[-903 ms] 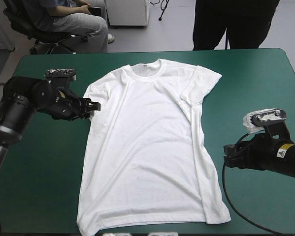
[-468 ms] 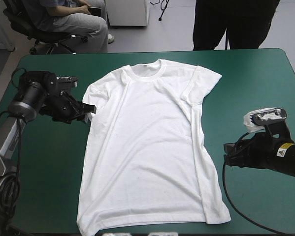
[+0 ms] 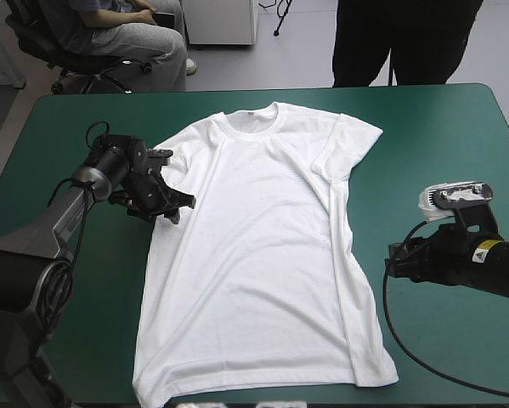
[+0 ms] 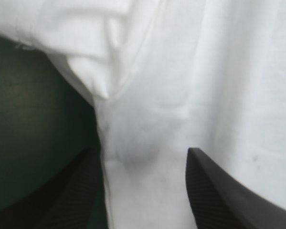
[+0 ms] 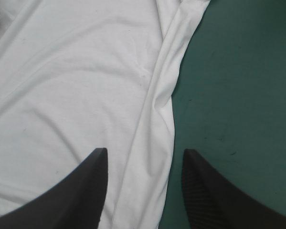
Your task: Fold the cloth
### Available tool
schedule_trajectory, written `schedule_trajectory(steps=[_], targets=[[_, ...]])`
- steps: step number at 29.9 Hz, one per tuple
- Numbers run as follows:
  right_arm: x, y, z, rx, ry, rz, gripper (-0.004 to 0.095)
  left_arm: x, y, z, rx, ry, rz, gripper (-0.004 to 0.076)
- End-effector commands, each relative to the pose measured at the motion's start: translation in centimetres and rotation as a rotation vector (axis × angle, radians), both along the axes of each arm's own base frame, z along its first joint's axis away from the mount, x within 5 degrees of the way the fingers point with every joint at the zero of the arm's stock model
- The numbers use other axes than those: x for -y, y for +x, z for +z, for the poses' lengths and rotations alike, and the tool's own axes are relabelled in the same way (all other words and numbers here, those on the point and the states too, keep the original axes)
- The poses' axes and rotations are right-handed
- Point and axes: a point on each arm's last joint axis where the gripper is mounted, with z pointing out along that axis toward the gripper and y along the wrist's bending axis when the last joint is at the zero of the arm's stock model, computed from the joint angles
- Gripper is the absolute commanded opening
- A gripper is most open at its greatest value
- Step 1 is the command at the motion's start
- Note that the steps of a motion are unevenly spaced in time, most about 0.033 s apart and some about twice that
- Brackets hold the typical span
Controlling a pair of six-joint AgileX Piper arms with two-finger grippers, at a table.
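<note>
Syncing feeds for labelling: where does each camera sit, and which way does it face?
High view: above, behind the robot, looking down; table, T-shirt, left gripper, right gripper show.
Left wrist view: above that wrist, along its open fingers onto the T-shirt's edge by a sleeve.
Right wrist view: above that wrist, along its open fingers onto the T-shirt's opposite edge.
All share the T-shirt.
</note>
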Motion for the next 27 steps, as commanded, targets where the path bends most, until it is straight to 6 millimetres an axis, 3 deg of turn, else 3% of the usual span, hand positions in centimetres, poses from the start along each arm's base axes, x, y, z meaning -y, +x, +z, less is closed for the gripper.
schedule_trajectory(steps=[1,6,8,10,13,22,27], targets=[[-0.1,0.4,1.1,0.057,0.032,-0.018,0.0442,0.2,0.8,0.8,0.068,0.007,0.012,0.0403],[-0.1,0.6,1.1,0.065,0.032,-0.021,0.0441,0.5,1.4,-1.9,-0.010,0.027,0.000,0.0393],[-0.1,1.0,1.0,0.066,0.033,-0.025,0.0441,0.8,1.4,-2.4,-0.023,0.016,-0.006,0.0342],[-0.2,1.5,0.7,0.047,0.023,-0.016,0.0442,1.1,1.4,-2.4,-0.022,0.017,-0.021,0.0229],[-0.8,3.3,0.2,-0.003,0.005,0.037,0.0475,1.3,1.4,-2.3,-0.005,0.028,-0.047,-0.0020],[-2.1,11.1,3.3,0.021,-0.142,0.101,0.0510,1.4,1.4,-2.3,-0.006,0.021,-0.053,-0.0017],[-5.1,15.4,2.8,0.009,-0.279,0.168,0.0511,1.4,1.4,-2.3,-0.006,0.021,-0.053,-0.0017]])
